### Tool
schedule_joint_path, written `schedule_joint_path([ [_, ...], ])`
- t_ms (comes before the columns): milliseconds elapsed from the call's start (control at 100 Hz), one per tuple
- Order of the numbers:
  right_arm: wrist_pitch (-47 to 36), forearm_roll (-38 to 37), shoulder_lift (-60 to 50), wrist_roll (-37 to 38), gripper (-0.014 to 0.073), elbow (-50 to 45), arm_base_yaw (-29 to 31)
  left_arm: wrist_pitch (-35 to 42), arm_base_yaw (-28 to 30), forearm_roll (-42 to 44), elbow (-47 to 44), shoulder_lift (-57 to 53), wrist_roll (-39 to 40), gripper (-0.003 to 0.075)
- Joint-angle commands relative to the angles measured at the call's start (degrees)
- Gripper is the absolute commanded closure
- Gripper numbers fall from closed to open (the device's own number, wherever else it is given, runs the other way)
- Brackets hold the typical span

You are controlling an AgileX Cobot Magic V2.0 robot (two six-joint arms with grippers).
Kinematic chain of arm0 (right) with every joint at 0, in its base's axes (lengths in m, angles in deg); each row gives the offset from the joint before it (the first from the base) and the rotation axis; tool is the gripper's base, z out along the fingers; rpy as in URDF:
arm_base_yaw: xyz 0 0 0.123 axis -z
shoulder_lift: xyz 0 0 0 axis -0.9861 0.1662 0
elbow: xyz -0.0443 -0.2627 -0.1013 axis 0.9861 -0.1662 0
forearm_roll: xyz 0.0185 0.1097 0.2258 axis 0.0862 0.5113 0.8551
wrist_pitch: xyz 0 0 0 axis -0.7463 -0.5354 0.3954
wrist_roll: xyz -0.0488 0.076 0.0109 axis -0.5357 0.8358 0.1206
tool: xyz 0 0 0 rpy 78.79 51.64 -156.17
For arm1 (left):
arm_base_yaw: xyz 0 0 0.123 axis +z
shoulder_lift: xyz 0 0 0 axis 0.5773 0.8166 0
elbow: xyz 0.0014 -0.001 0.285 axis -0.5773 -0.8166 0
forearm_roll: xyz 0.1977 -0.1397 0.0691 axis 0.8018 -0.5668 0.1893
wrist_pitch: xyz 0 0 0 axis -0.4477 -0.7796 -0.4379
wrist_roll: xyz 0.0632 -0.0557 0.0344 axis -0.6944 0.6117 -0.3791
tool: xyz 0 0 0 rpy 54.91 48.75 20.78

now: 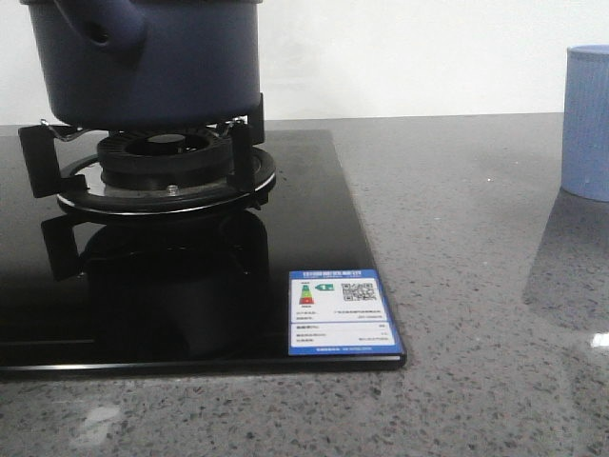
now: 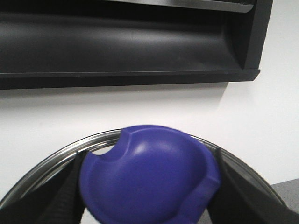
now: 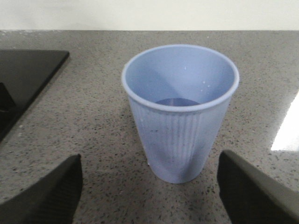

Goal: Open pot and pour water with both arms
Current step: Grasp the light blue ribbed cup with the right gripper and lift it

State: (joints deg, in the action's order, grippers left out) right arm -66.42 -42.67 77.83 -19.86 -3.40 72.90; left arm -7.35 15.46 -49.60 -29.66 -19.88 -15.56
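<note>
The pot (image 1: pixel 143 62) sits on the burner (image 1: pixel 164 171) of the black hob (image 1: pixel 314 238), at about 10 o'clock in the front view, its stubby holed handle (image 1: pixel 100 29) pointing toward the camera and a little left. The cup (image 1: pixel 585 124) stands on the table (image 1: pixel 457 286) at 3 o'clock, well apart from the hob.

The left wrist view shows the left pincer (image 2: pixel 149 186) clenched on a blue knob (image 2: pixel 149 182), one dark finger (image 2: pixel 60 196) pressed against each side of it. Behind the knob runs a shiny curved rim, which I take to be the lid (image 2: pixel 42 165). Only a white wall, a dark hood and a bit of grey counter show behind the lid, so it looks lifted clear of the pot, though the front view cuts the pot's top off and cannot confirm that.

The right pincer (image 3: pixel 149 191) is released, its fingers (image 3: pixel 46 191) spread wide. The cup (image 3: pixel 180 112) lies straight ahead of it at 12 o'clock, upright, right of the middle between the fingers but still beyond their tips, with something dark, perhaps water, at its bottom.

So the coming move likely belongs to the right arm: a straight advance would bracket the cup across its ribbed wall. The cup's long axis is vertical, the fingers close horizontally, so no wrist turn seems needed.
</note>
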Motion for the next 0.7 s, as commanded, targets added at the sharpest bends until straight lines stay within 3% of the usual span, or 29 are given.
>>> schedule_joint_path([
  [0,-8.8,0.5,3.6,-0.6,0.0054,1.5,0.0,5.6,0.1,0.4,2.5,-1.6,0.1,0.0379],
  [290,-18.9,3.3,11.0,-0.6,0.005,1.5,0.0,5.6,0.1,0.4,2.5,-1.6,0.1,0.0379],
  [450,-20.3,3.3,15.0,-0.6,0.0049,1.6,0.0,5.6,0.1,0.4,2.5,-1.6,0.1,0.0379],
  [690,-23.8,3.3,20.2,-0.6,-0.0015,1.7,0.0,5.6,0.1,0.4,2.5,-1.6,0.1,0.0379],
])
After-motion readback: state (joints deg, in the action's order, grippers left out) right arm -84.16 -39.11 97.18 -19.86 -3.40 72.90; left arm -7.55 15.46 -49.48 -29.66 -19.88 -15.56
